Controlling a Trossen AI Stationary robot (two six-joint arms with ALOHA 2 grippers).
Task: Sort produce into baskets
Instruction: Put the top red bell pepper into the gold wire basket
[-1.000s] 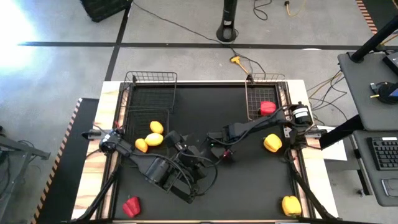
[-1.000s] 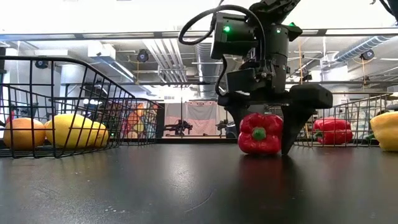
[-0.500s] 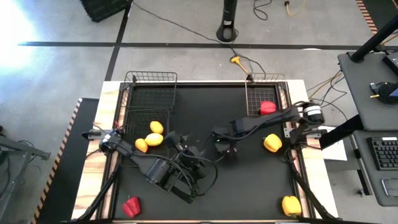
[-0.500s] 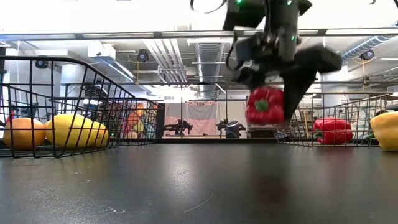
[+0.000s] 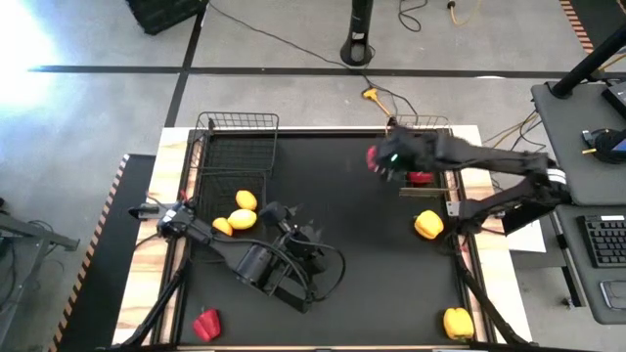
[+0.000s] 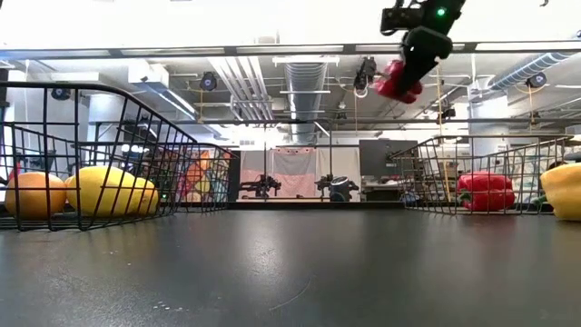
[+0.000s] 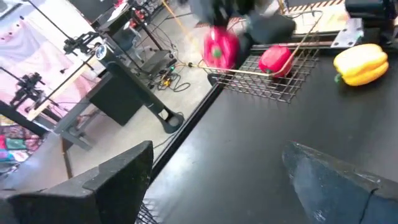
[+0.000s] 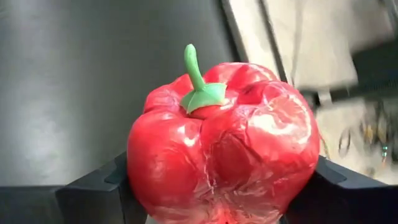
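Note:
My right gripper (image 5: 380,159) is shut on a red pepper (image 8: 224,143) high above the table, just left of the right-hand wire basket (image 5: 403,137). The pepper also shows in the low view (image 6: 397,80) and the left wrist view (image 7: 221,48). Another red pepper (image 5: 423,175) lies in that basket. Three yellow-orange ovals (image 5: 241,218) lie in the near left basket (image 5: 202,191). The far left basket (image 5: 240,142) holds nothing. My left gripper (image 5: 291,225) is open and high over the table's middle. My right gripper pinches the red pepper between its two fingers (image 8: 93,193), one on each lumpy side of the pepper's body (image 8: 146,180). The green stem (image 8: 194,68) sticks out free past the fingers. The pepper is lifted clear, well above the table.
Loose on the black mat lie a yellow pepper (image 5: 427,225) at the right edge, a second yellow pepper (image 5: 458,321) at the near right corner, and a red pepper (image 5: 205,325) at the near left. The left arm's cables lie across the mat's middle (image 5: 293,274).
My right gripper has lifted the red pepper off the mat's middle and carried it up and toward the table's far right, up to the right-hand basket. It has stayed shut on the pepper, which now hangs high above the table.

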